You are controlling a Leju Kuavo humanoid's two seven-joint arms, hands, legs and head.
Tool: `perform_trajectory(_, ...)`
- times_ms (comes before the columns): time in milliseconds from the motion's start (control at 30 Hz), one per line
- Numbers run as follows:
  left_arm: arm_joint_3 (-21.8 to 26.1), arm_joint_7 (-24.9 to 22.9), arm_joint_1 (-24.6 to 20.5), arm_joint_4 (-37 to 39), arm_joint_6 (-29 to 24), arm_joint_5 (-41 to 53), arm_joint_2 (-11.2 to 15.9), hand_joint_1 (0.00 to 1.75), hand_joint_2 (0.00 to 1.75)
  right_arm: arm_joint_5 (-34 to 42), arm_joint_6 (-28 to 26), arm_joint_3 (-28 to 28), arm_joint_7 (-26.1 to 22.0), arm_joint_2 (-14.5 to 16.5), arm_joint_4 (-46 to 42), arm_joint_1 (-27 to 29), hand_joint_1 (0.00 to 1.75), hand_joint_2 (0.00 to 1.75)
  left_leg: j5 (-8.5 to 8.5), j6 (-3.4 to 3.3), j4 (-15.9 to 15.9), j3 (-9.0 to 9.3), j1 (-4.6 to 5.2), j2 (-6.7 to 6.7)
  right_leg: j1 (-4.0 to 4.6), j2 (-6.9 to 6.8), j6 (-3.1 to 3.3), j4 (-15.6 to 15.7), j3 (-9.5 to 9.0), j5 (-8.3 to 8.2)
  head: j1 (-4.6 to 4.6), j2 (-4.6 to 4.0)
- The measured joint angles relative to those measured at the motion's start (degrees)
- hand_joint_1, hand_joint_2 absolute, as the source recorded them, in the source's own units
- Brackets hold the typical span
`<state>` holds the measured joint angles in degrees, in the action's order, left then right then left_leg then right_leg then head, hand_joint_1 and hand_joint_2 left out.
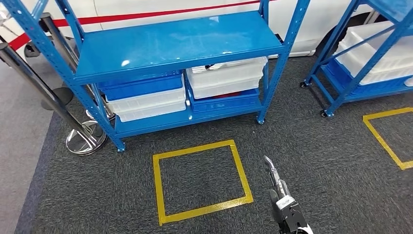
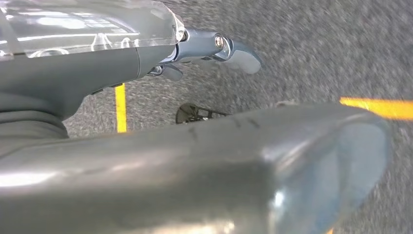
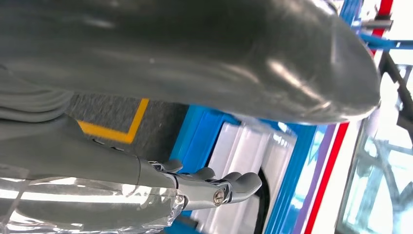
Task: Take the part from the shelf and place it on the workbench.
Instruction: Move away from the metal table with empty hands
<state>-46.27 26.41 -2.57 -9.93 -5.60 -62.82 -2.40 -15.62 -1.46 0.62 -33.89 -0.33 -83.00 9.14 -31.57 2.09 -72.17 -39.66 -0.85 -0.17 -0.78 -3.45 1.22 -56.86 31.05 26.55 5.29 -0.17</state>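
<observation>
I see the shelf unit [image 1: 180, 46] ahead across the carpet [image 1: 316, 161]. Its lower shelf holds six bins: left stack [image 1: 143, 97], right stack [image 1: 226, 83]. A taped square [image 1: 202, 181] lies on the carpet before the unit. A stanchion base [image 1: 85, 137] stands beside its front-left leg. A second shelf unit [image 1: 375, 58] stands to the right, another taped square [image 1: 387, 136] before it.

We see the blue shelf [image 1: 180, 44] cut off at the top edge of the head view, and its bins [image 1: 226, 78] sit half under the upper board — their contents hidden from us. A second shelf [image 1: 370, 58] runs off the right edge. The right hand [image 1: 287, 214] is cut by the bottom edge. In the left wrist view the carpet [image 2: 316, 44] is blurred — the left hand is open and empty.
</observation>
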Motion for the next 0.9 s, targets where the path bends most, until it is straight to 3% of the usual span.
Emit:
perform_trajectory(67, -0.01, -0.03, 0.01, 0.01, -0.16, 0.01, 0.07, 0.0, 0.0, 0.37, 0.48, -0.06, -0.03, 0.14, 0.02, 0.01, 0.0, 0.0, 3.51, 0.24, 7.57, 4.24, -0.28, 1.68, -0.08, -1.39, -0.5, -0.39, -0.11, 0.33, 0.0, 0.0)
perform_trajectory(133, -0.01, -0.2, -0.1, 0.01, -0.37, 0.01, 0.1, 0.0, 0.0, 0.57, 0.82, -0.21, -0.09, 0.2, 0.08, -0.08, 0.0, 0.0, 5.26, -0.41, 13.18, 7.17, -0.15, 3.29, 0.16, -2.49, -1.19, -0.88, -0.2, 0.78, -0.01, 0.0)
perform_trajectory(167, -0.02, -0.38, -0.11, 0.01, -0.49, 0.02, 0.09, 0.0, 0.0, 0.62, 0.88, -0.31, -0.13, 0.21, 0.16, -0.18, 0.0, 0.0, 5.32, -0.88, 14.01, 7.46, -0.04, 3.53, 0.3, -2.96, -1.5, -1.01, -0.25, 0.91, -0.02, 0.0)
perform_trajectory(233, -0.08, -0.94, 0.02, 0.01, -0.84, 0.13, 0.09, 0.0, 0.0, 0.67, 1.03, -0.44, -0.16, 0.24, 0.43, -0.52, 0.0, 0.0, 5.47, -1.85, 14.13, 7.27, 0.09, 2.4, 0.25, -3.66, -2.17, -1.0, -0.43, 1.02, -0.02, 0.0)
perform_trajectory(300, -0.16, -1.48, 0.05, 0.01, -1.07, 0.32, 0.05, 0.0, 0.0, 0.8, 1.17, -0.52, -0.19, 0.3, 0.76, -0.85, 0.0, 0.0, 5.85, -2.66, 14.48, 7.31, -0.02, 1.38, -0.2, -1.49, -2.88, -2.45, -0.03, 2.38, -0.02, 0.0)
perform_trajectory(367, -0.2, -1.97, -0.13, 0.01, -1.09, 0.42, 0.01, 0.0, 0.0, 1.32, 1.26, -0.89, -0.19, 0.33, 1.25, -0.89, 0.0, 0.0, 6.14, -3.15, 14.66, 7.26, -0.11, 0.39, -0.47, 1.97, -3.22, -8.16, 2.51, 5.94, -0.03, 0.0)
perform_trajectory(433, -0.2, -2.52, -0.2, 0.01, -0.98, 0.41, -0.01, 0.0, 0.0, 2.26, 1.53, -1.43, -0.02, 0.36, 2.06, -0.82, 0.0, 0.0, 6.21, -3.3, 14.6, 7.06, 0.04, -0.64, -0.46, 3.12, -3.18, -15.42, 6.16, 8.83, -0.03, 0.0)
perform_trajectory(467, -0.2, -2.8, -0.16, 0.01, -0.93, 0.39, -0.04, 0.0, 0.0, 2.71, 1.71, -1.63, 0.1, 0.38, 2.51, -0.83, 0.0, 0.0, 6.22, -3.32, 14.54, 7.04, 0.13, -1.1, -0.44, 3.22, -3.08, -16.97, 7.11, 8.74, -0.03, 0.0)
perform_trajectory(500, -0.2, -3.17, -0.12, 0.01, -0.89, 0.36, -0.08, 0.0, 0.0, 3.1, 1.87, -1.78, 0.21, 0.43, 2.92, -0.89, 0.0, 0.0, 6.21, -3.31, 14.48, 7.07, 0.2, -1.58, -0.43, 3.26, -2.91, -16.24, 7.01, 7.49, -0.03, 0.0)
perform_trajectory(567, -0.2, -3.98, -0.13, 0.01, -0.79, 0.2, -0.19, 0.0, 0.0, 3.67, 2.09, -2.08, 0.35, 0.6, 3.55, -1.12, 0.0, 0.0, 6.14, -3.19, 14.4, 7.23, 0.26, -2.27, -0.35, 3.62, -2.33, -9.17, 4.07, 3.09, -0.03, 0.0)
perform_trajectory(633, -0.2, -4.62, -0.23, 0.01, -0.52, 0.02, -0.28, 0.0, 0.0, 3.98, 2.26, -2.33, 0.42, 0.81, 4.01, -1.44, 0.0, 0.0, 5.83, -2.75, 14.32, 7.17, 0.42, -2.69, -0.06, 4.16, -1.84, -2.81, 1.41, 0.85, -0.03, 0.0)
perform_trajectory(700, -0.21, -5.01, -0.26, 0.01, -0.07, -0.04, -0.33, 0.0, 0.0, 4.09, 2.36, -2.41, 0.44, 1.04, 4.27, -1.5, 0.0, 0.0, 5.25, -1.96, 14.47, 7.01, 0.43, -2.93, 0.29, 4.3, -1.39, -1.29, 0.9, 1.41, -0.03, 0.0)
perform_trajectory(800, -0.24, -5.42, -0.42, 0.0, 0.36, 0.12, -0.19, 0.0, 0.0, 4.27, 2.43, -2.43, 0.38, 1.4, 4.3, -1.25, 0.0, 0.0, 4.19, -0.94, 13.37, 7.16, 0.36, -2.35, 0.0, 4.06, -0.34, -0.65, -0.3, 1.76, -0.02, 0.01)
perform_trajectory(833, -0.25, -5.51, -0.54, -0.01, 0.41, 0.2, -0.12, 0.0, 0.0, 4.33, 2.46, -2.43, 0.35, 1.52, 4.3, -1.14, 0.0, 0.0, 3.29, -0.7, 11.08, 6.27, 0.34, -1.77, -0.15, 3.85, -0.03, -0.43, -1.0, 1.85, -0.02, 0.01)
perform_trajectory(900, -0.27, -5.68, -0.67, -0.01, 0.53, 0.33, -0.06, 0.0, 0.0, 4.47, 2.56, -2.44, 0.3, 1.7, 4.37, -0.88, 0.0, 0.0, 0.61, -0.25, 3.42, 2.05, 0.18, -0.73, -0.09, 3.39, 0.36, -0.34, -2.2, 2.57, 0.0, 0.0)
